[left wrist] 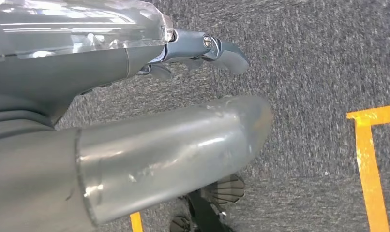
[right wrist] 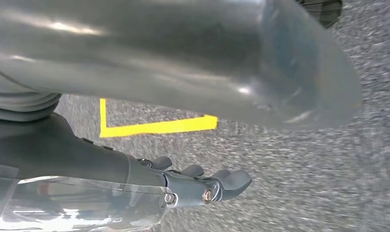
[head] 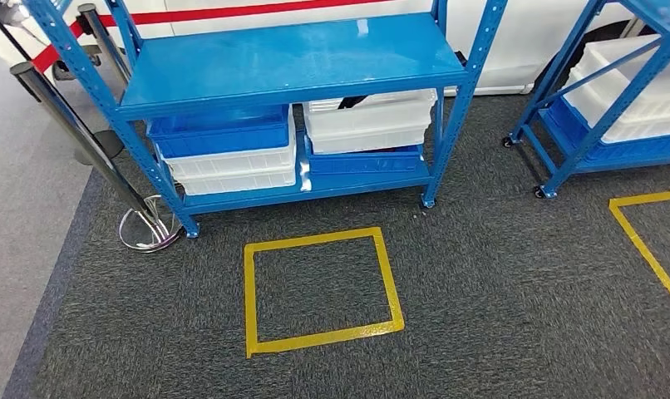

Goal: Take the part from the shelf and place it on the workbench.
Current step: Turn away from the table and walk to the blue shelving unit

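Note:
A blue metal shelf [head: 290, 62] stands ahead with an empty top board. On its lower board sit a blue bin [head: 219, 133] stacked on white bins [head: 232, 170], and a white bin [head: 369, 120] on another blue bin [head: 365, 160]. Something dark pokes over the white bin's rim; I cannot tell what it is. My left hand [left wrist: 111, 67] hangs over the grey carpet, its fingers [left wrist: 227, 53] stretched out and apart from the thumb, holding nothing. My right hand [right wrist: 86, 159] hangs the same way, its fingers [right wrist: 227, 181] extended and empty.
A yellow tape square [head: 319, 287] marks the carpet in front of the shelf. A second blue shelf [head: 614, 125] with white bins stands at the right beside another tape mark [head: 643, 241]. A barrier post [head: 82, 141] with a round chrome base [head: 149, 229] stands left.

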